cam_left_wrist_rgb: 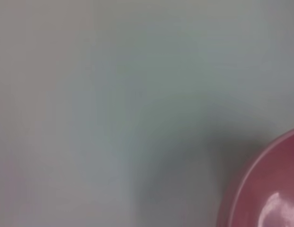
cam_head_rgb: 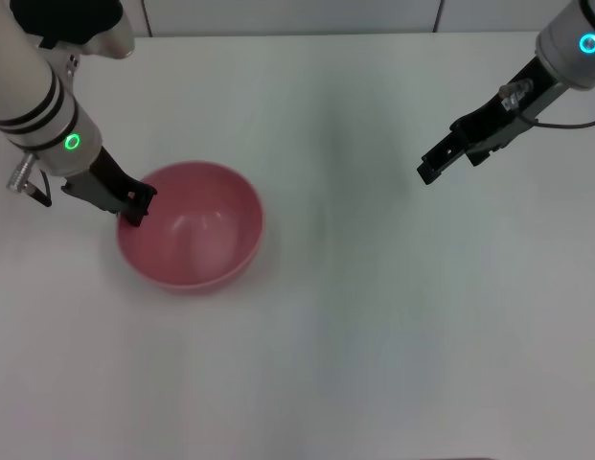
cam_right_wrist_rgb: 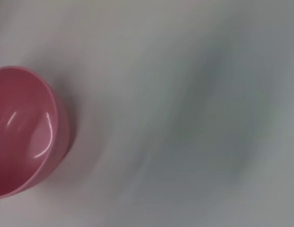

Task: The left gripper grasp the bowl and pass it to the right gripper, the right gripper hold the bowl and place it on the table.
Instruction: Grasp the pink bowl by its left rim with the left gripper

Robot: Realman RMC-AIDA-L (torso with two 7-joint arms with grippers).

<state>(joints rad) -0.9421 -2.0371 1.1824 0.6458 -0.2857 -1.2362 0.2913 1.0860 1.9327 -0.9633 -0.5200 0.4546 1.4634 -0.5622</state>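
The pink-red bowl (cam_head_rgb: 196, 235) rests upright on the white table (cam_head_rgb: 374, 316), left of centre in the head view. My left gripper (cam_head_rgb: 136, 204), on the green-ringed arm, is down at the bowl's left rim and touches or straddles it. Whether it grips the rim does not show. The left wrist view catches only an edge of the bowl (cam_left_wrist_rgb: 270, 189) over bare tabletop. My right gripper (cam_head_rgb: 433, 169), on the cyan-ringed arm, hangs open above the table at the upper right, far from the bowl. The right wrist view shows the bowl (cam_right_wrist_rgb: 23, 132) off to one side.
The table's far edge (cam_head_rgb: 297, 34) runs along the top of the head view, with a pale wall behind it. Nothing else lies on the tabletop between the two arms.
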